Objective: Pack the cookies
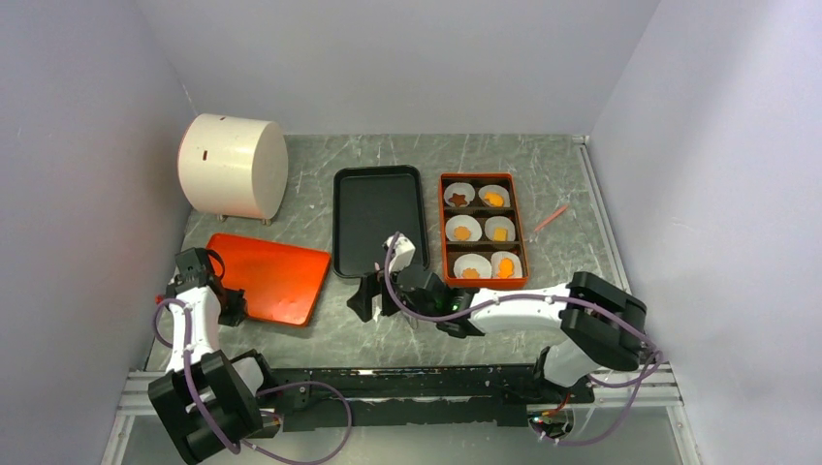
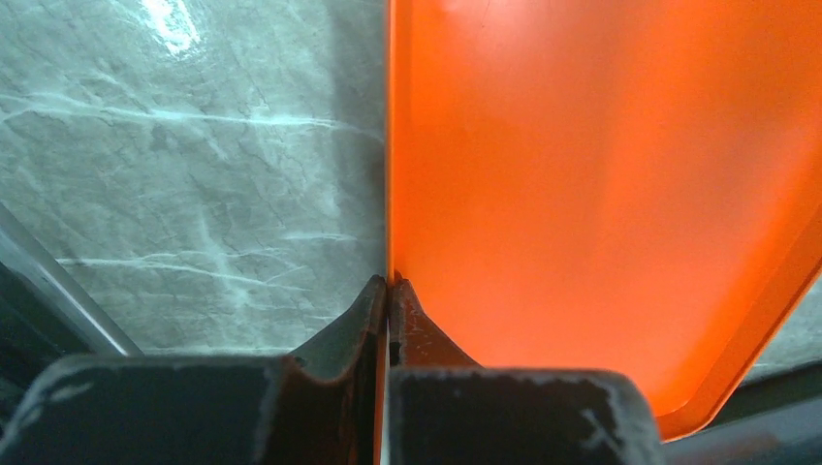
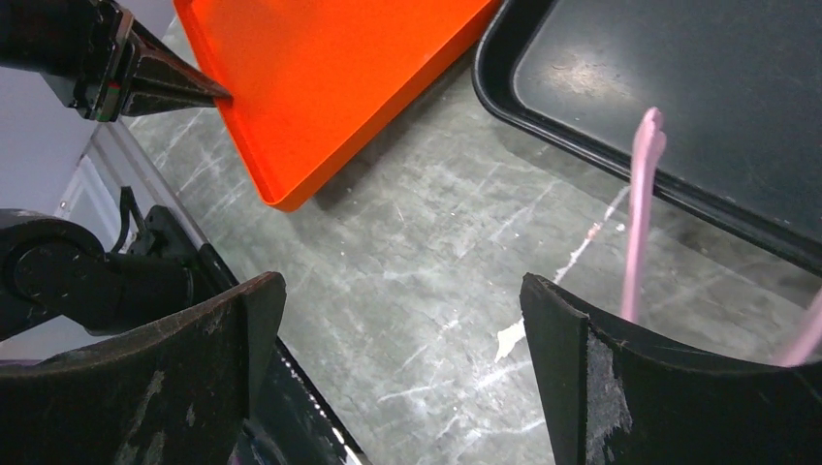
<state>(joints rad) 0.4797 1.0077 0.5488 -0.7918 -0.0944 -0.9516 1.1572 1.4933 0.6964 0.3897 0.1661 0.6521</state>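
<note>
Right of table centre: cookies (image 1: 463, 232), one per white paper cup (image 1: 472, 260), six cups in two columns inside orange box (image 1: 442, 232); five orange, one dark brown at back left. Just left of box: black tray (image 1: 376, 213). Near left: orange tray (image 1: 276, 276), rim pinched between closed fingers of left gripper (image 2: 389, 283). Between the two trays, over bare tabletop (image 1: 407, 334): right gripper (image 3: 402, 291), jaws spread wide, nothing held. Back left: white drum (image 1: 233, 167).

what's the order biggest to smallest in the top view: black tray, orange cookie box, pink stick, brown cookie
1. black tray and orange cookie box: too alike to rank
2. pink stick
3. brown cookie
</note>
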